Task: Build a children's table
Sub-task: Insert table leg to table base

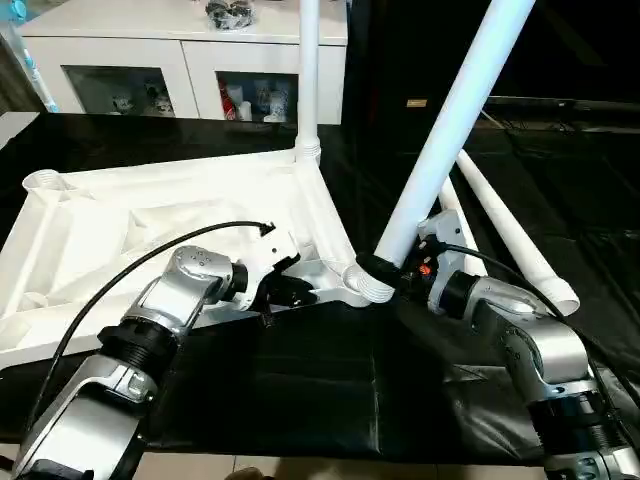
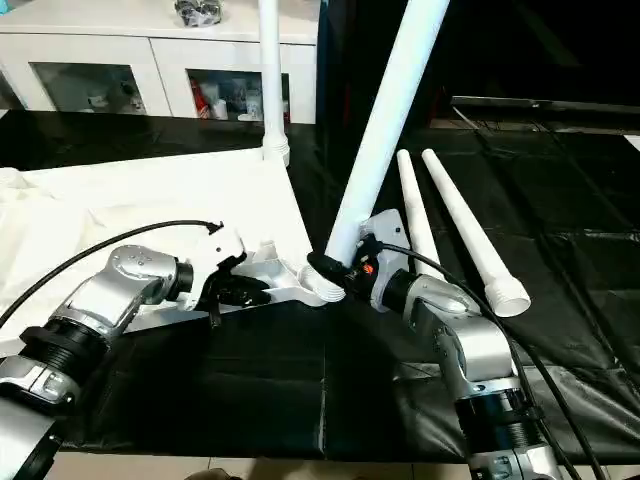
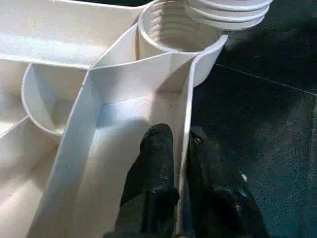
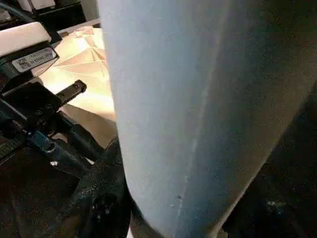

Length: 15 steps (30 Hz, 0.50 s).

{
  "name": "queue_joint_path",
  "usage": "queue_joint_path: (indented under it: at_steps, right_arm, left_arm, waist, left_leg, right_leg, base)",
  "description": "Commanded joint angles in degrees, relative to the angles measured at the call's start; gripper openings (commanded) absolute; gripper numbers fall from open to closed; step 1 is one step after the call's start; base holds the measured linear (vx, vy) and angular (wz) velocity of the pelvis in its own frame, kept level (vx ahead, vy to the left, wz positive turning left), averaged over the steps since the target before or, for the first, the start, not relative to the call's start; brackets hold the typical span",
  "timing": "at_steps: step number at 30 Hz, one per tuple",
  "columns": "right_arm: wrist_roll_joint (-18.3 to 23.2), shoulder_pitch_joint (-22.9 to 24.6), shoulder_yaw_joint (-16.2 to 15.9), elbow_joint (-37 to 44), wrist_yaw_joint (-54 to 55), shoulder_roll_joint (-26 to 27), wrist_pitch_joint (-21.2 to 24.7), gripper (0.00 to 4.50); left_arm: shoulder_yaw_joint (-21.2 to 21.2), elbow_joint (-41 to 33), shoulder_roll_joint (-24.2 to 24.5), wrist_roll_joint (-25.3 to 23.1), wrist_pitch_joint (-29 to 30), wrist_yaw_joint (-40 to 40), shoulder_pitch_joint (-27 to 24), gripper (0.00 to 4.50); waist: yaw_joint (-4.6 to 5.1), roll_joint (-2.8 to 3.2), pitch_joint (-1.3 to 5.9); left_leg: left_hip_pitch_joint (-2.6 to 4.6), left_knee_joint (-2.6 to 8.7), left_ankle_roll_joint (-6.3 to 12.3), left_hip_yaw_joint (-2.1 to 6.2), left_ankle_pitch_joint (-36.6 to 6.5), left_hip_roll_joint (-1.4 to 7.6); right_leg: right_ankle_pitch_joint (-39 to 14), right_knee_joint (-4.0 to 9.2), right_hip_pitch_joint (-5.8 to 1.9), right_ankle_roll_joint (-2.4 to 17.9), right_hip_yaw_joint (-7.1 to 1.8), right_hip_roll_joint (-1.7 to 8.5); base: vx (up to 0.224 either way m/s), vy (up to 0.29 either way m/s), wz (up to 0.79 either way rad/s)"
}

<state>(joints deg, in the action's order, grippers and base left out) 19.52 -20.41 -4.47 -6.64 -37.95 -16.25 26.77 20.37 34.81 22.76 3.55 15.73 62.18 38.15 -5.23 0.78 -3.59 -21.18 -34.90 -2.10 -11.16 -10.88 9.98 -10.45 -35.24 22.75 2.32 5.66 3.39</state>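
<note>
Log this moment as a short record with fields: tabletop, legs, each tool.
tabletop: white plastic square top, ribbed underside up, on black mat
fitted leg: white tapered tube upright in far corner socket
leg being fitted: white tube, tilted, base at near corner socket
spare legs: two white tubes lying on the mat
left tool: closed on tabletop's edge wall
right tool: gripping tilted leg's base
</note>
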Motion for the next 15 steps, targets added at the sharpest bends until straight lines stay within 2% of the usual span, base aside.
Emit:
queue_joint_path:
  at_steps: [1,3,10,15]
  right_arm:
    - [-0.7,-0.4,-0.5,0.8,-0.4,-0.2,-0.4,1.94]
    - [-0.7,-0.4,-0.5,0.7,-0.4,-0.2,-0.4,1.94]
    - [-0.8,-0.9,-0.8,0.6,-1.0,-0.5,-0.4,1.94]
    - [-1.3,-2.7,-2.4,-0.3,-2.8,-1.0,-0.3,1.94]
  left_arm:
    - [-0.2,0.5,0.6,-1.0,-0.6,0.4,0.7,0.27]
    - [-0.2,0.6,0.6,-1.1,-0.7,0.5,0.8,0.02]
    - [-0.6,0.8,0.4,-0.6,-2.1,2.2,0.7,0.00]
    - [-0.3,0.0,0.7,-0.6,-3.4,5.1,-0.1,0.00]
  waist:
    - [-0.18,0.37,4.54]
    - [-0.13,0.37,4.58]
    - [-0.01,0.38,4.60]
    - [0.03,0.38,4.63]
  left_leg:
    - [0.79,3.74,1.08,2.11,-8.0,3.61]
    - [0.73,3.73,1.17,2.12,-7.9,3.60]
    - [0.69,3.68,1.48,2.08,-7.4,3.54]
    - [0.75,3.69,1.44,2.09,-7.4,3.63]
  right_leg:
    - [-11.5,4.57,-3.39,9.6,-3.94,6.07]
    - [-10.9,4.53,-3.45,9.7,-3.95,6.08]
    - [-9.9,4.43,-3.48,10.1,-3.97,6.03]
    - [-9.5,4.31,-3.46,10.5,-3.97,6.04]
  base:
    - [0.000,0.000,0.00]
    - [0.000,0.000,0.00]
    - [0.000,0.000,0.00]
    - [0.000,0.000,0.00]
